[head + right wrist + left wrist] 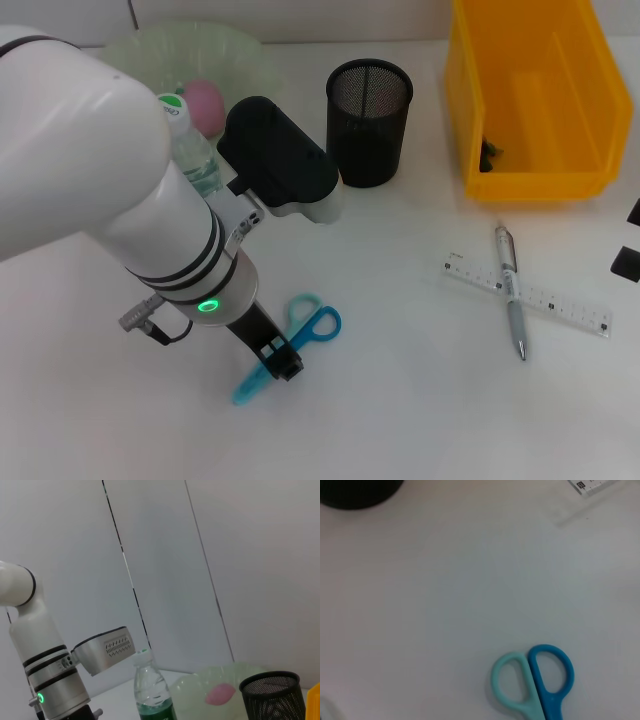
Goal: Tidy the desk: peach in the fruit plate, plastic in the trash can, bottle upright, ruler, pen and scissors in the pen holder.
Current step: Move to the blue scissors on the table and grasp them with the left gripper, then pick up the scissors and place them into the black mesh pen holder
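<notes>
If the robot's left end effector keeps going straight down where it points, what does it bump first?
Most likely the scissors. The left end effector points down at them on the white desk, near the blades just below the blue handle rings. Whether it already touches them can't be told from the head view.

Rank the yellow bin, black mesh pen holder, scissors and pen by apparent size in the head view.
1. Yellow plastic bin, clearly largest.
2. Black mesh pen holder.
3. Blue and teal scissors and silver pen: similar length; the left gripper hides part of the scissors, so unranked.
</notes>
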{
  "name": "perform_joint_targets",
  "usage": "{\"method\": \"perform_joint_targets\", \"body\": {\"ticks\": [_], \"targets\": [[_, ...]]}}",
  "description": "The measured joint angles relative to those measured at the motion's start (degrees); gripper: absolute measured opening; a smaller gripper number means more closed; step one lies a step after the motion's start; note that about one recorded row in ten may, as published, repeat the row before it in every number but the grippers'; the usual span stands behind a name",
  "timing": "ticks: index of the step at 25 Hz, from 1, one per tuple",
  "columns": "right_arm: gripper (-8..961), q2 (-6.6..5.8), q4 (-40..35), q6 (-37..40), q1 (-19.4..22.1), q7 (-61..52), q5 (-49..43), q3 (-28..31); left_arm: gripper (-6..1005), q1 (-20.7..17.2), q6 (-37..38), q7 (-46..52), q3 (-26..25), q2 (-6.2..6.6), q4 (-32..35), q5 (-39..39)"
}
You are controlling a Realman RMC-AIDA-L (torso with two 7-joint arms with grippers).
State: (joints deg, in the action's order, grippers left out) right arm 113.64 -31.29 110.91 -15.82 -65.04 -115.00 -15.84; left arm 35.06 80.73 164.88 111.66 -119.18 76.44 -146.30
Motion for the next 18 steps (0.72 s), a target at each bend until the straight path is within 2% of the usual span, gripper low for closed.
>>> {"method": "perform_joint_targets", "body": {"ticks": [12,18], "targets": [[742,0.00,0.00,-0.08,0.01,0.08,0.11,0.11,243,-0.06,-0.39,-0.17,0.23,0.00,0.27,-0.38],[742,0.00,0.00,-0.09,0.01,0.09,0.15,0.18,223,-0.43,-0.70,-0.52,0.01,0.00,2.16,-0.41]]}}
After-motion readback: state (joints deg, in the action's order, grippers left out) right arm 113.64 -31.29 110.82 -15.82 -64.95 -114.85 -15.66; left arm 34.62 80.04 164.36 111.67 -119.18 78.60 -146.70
